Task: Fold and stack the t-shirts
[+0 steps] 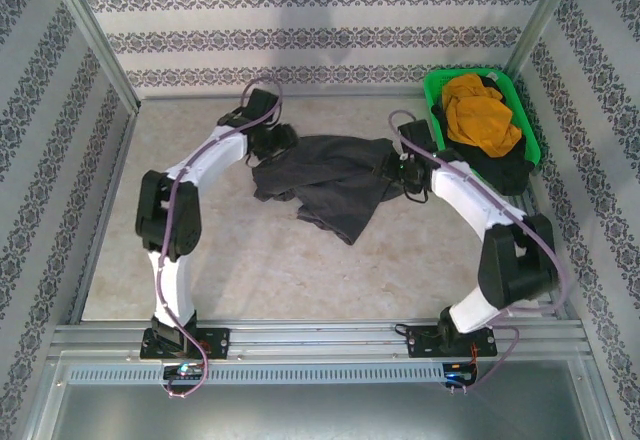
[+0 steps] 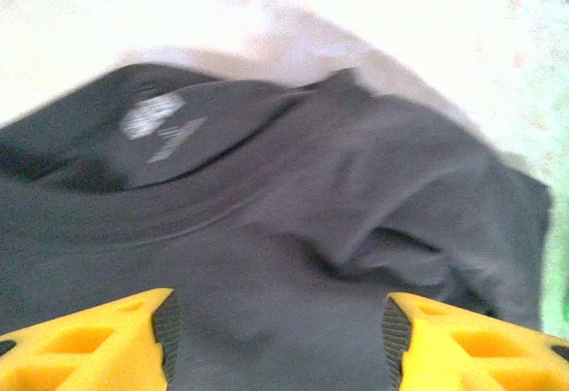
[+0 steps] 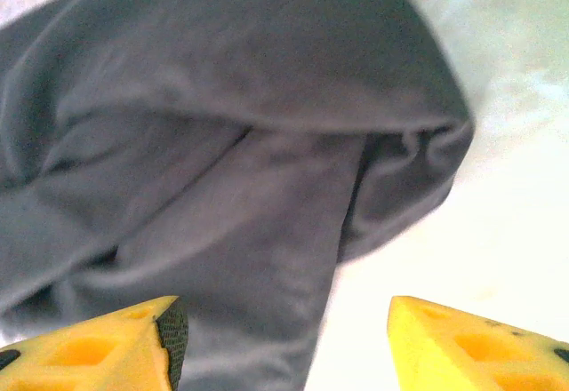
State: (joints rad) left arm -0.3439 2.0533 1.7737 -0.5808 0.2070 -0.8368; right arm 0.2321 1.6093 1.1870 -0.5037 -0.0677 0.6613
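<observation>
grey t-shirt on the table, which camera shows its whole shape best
Top external: the whole crumpled grey t-shirt lies on the table, nearly its full outline visible. The left wrist view gives its collar and neck label close up, blurred; the right wrist view gives a bunched fold at its edge.

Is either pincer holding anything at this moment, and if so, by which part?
Nothing is held. The left pincer and the right pincer both stand open over the crumpled dark grey t-shirt, with no cloth pinched between their fingers.

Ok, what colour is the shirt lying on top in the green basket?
Mustard orange. The top shirt in the basket shows best in the top external view.
</observation>
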